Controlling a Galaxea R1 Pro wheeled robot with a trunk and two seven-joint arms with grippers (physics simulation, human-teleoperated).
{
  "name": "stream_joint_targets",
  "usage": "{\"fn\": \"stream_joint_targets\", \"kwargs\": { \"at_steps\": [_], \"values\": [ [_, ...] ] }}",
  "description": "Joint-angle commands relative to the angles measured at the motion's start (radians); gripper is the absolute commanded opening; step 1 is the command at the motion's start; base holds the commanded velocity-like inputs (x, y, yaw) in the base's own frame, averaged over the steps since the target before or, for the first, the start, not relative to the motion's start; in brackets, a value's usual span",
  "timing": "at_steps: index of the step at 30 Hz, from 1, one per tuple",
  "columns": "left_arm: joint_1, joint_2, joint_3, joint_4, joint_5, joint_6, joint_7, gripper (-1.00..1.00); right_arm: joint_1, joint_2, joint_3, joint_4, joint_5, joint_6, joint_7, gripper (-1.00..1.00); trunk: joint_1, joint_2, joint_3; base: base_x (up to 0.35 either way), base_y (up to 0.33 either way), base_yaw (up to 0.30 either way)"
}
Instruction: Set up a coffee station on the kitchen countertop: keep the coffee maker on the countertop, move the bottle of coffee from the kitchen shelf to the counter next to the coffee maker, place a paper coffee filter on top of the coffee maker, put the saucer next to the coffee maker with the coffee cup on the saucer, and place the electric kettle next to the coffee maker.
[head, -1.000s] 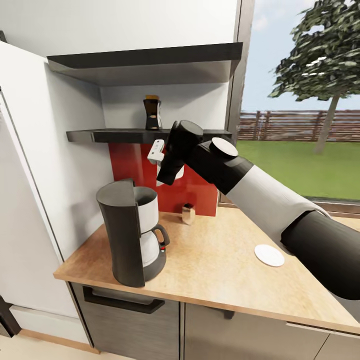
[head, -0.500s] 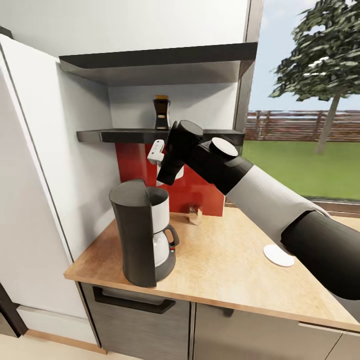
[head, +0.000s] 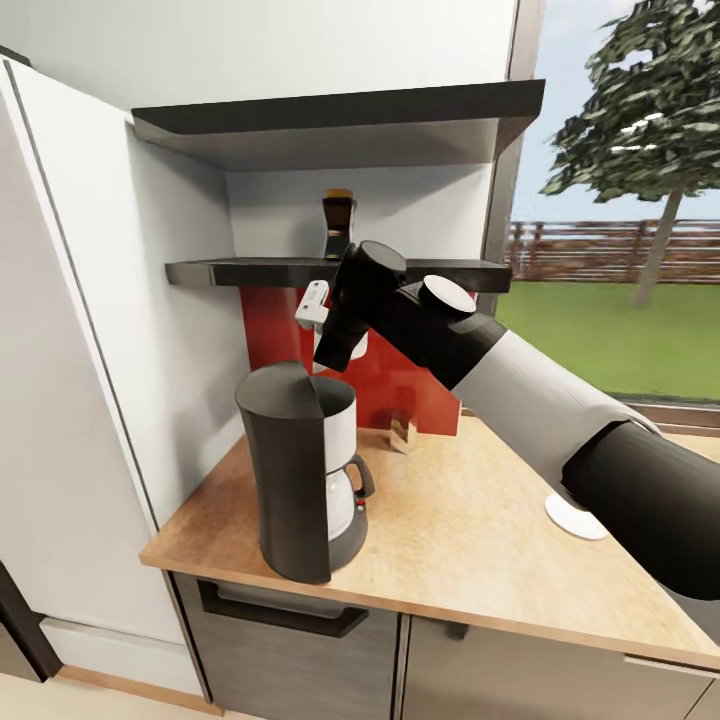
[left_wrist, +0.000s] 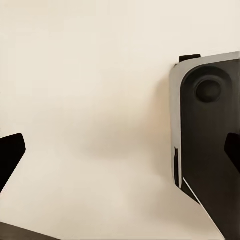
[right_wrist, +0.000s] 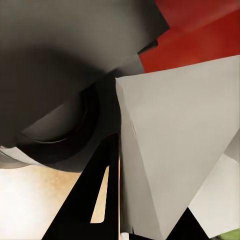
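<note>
Right gripper (head: 345, 352) clamped on small white paper cone filter (right_wrist: 170, 155), above tall black-and-white coffee maker (head: 305, 470) on light wood table (head: 470, 540); left gripper's (left_wrist: 120, 155) fingers apart.

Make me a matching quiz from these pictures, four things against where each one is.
Things:
1. coffee maker
2. bottle of coffee
3. saucer
4. paper coffee filter

Places:
A. on the kitchen shelf
B. between the right gripper fingers
C. on the kitchen countertop, near its left end
D. on the countertop, partly behind the right arm

Pairs: 1-C, 2-A, 3-D, 4-B
</note>
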Motion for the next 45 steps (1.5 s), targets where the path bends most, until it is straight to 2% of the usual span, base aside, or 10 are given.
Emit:
{"fn": "stream_joint_targets", "kwargs": {
  "at_steps": [1, 16, 26, 39, 40, 45],
  "values": [
    [0.0, 0.0, 0.0, 0.001, -0.01, -0.003, 0.005, 1.0, -0.001, 0.0, 0.0, 0.001, 0.008, 0.005, 0.01, -1.0, 0.0, -0.001, 0.0, 0.011, 0.018, 0.0],
    [0.001, 0.001, 0.0, 0.001, -0.01, -0.003, 0.005, 1.0, 0.0, 0.0, 0.003, 0.01, 0.006, 0.004, 0.036, -1.0, 0.0, -0.001, 0.0, 0.001, 0.002, 0.0],
    [0.001, 0.002, 0.0, 0.001, -0.01, -0.003, 0.001, 1.0, 0.005, 0.0, 0.071, 0.034, 0.006, 0.004, 0.039, -1.0, 0.0, -0.001, 0.0, 0.0, 0.0, 0.0],
    [0.001, 0.002, 0.0, 0.001, -0.01, -0.003, 0.001, 1.0, 0.006, 0.0, 0.079, 0.037, 0.006, 0.004, 0.039, -1.0, 0.0, -0.001, 0.0, 0.0, 0.0, 0.0],
    [0.001, 0.002, 0.0, 0.001, -0.01, -0.003, 0.001, 1.0, 0.006, 0.0, 0.079, 0.037, 0.006, 0.004, 0.039, 1.0, 0.0, -0.001, 0.0, 0.0, 0.0, 0.0],
    [0.001, 0.002, 0.0, 0.001, -0.01, -0.003, 0.001, 1.0, 0.006, 0.0, 0.079, 0.037, 0.006, 0.004, 0.038, 1.0, 0.0, -0.001, 0.0, 0.0, 0.0, 0.0]
  ]
}}
